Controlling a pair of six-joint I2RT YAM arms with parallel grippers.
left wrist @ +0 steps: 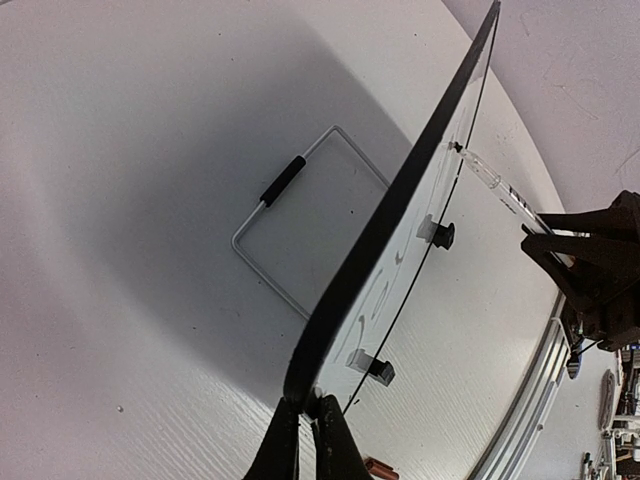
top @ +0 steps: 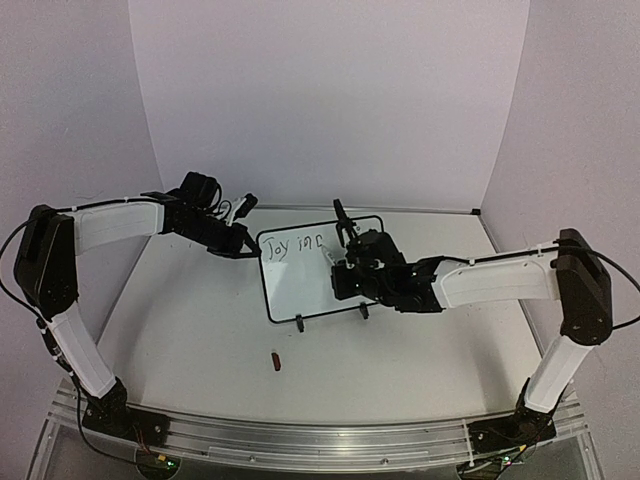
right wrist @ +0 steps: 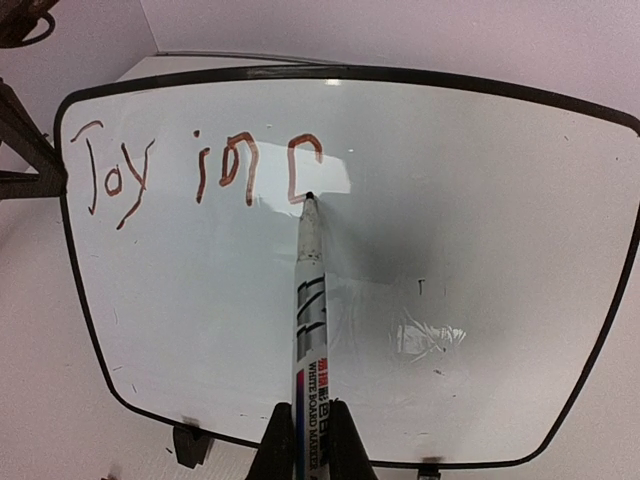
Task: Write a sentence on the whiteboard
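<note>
The left gripper [left wrist: 306,425] is pinching the whiteboard [top: 305,285] by its left edge, jaws closed down to the frame's thickness. The board is standing on its clip feet, with red writing [right wrist: 200,170] reading "Joy inc". The right gripper [right wrist: 309,440] is clamping tight around a marker [right wrist: 311,290], whose tip is touching the board at the last letter's foot. Behind both grippers, a red cap [top: 276,360] is lying on the table [top: 180,330].

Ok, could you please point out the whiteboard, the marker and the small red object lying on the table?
whiteboard [right wrist: 480,200]: right wrist view, bare white surface right of the writing.
marker [right wrist: 310,300]: right wrist view, middle of its barrel.
small red object [top: 276,361]: top external view, its middle.
</note>
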